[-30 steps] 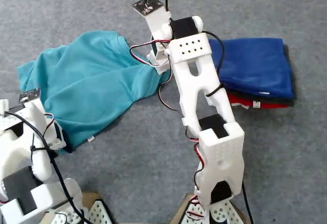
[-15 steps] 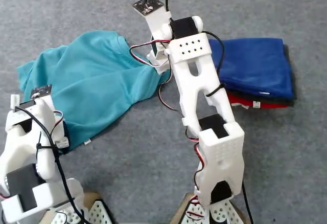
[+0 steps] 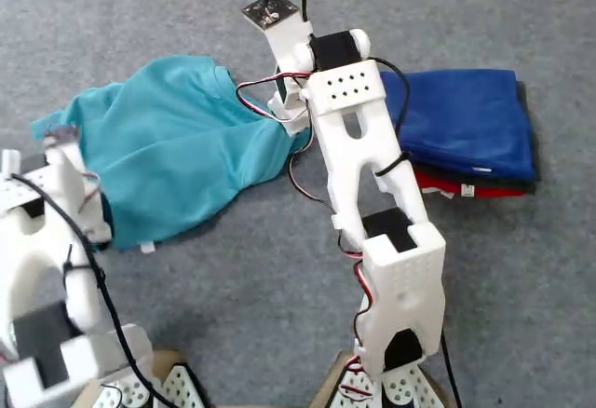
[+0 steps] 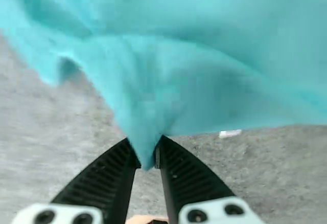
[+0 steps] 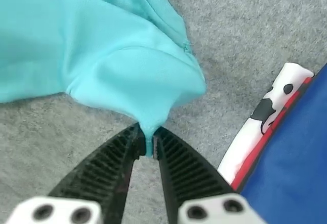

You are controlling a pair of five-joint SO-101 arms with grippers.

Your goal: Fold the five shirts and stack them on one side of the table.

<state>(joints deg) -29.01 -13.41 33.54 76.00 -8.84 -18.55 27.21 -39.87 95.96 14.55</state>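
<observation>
A gray felt-covered table [image 3: 233, 259] is pictured from above; a rumpled teal shirt [image 3: 177, 147] is spread across one side, and a stack of folded shirts [image 3: 475, 124], topped in blue, is set opposite.

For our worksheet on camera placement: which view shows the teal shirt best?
The high view: it takes in most of the teal shirt. Each wrist view shows one pinched fold, in the left gripper and right gripper.
</observation>
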